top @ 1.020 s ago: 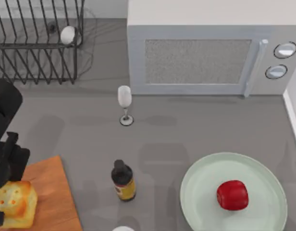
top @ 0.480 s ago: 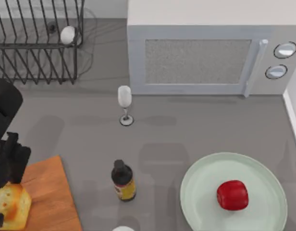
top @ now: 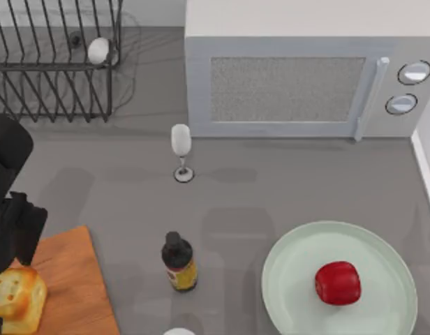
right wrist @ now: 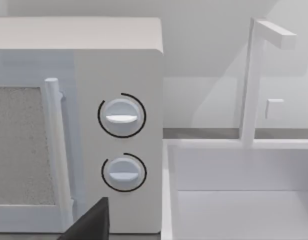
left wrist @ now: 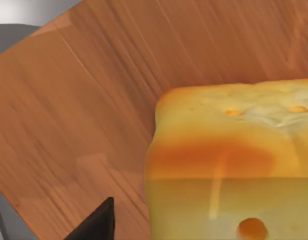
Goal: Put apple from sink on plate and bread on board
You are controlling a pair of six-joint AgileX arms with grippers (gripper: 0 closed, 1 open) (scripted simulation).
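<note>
Since the earlier frames the bread (top: pixel 17 300) had slid toward the desk's left edge and tilted a little on the board (top: pixel 72 286), while the left arm's dark bulk stayed hunched over that same corner. Largest on the grey desk (top: pixel 271 188) was the white microwave (top: pixel 306 77) at the back, its two dials (right wrist: pixel 121 116) facing the right wrist camera, with the white sink (right wrist: pixel 239 200) and its faucet (right wrist: pixel 254 75) just beside it. At the back left stood the black wire dish rack (top: pixel 54 63), a small white object (top: pixel 98 50) resting in it. The pale mint plate (top: pixel 285 279) sat at the front right, and the red apple (top: pixel 338 283) lay on it, near its centre. The orange-brown board occupied the front left corner, the bread resting on its grain (left wrist: pixel 94 100), holes showing on the upper face (left wrist: pixel 229 165). Between board and plate stood a dark bottle (top: pixel 179 262) with a yellow label, upright, and behind it a wine glass (top: pixel 181 150), also upright. The left gripper (top: pixel 7 276) hung right at the bread; whether its jaws were parted or closed could not be told. One dark fingertip (right wrist: pixel 91 222) of the right gripper showed facing the microwave, its jaws' state likewise unclear
</note>
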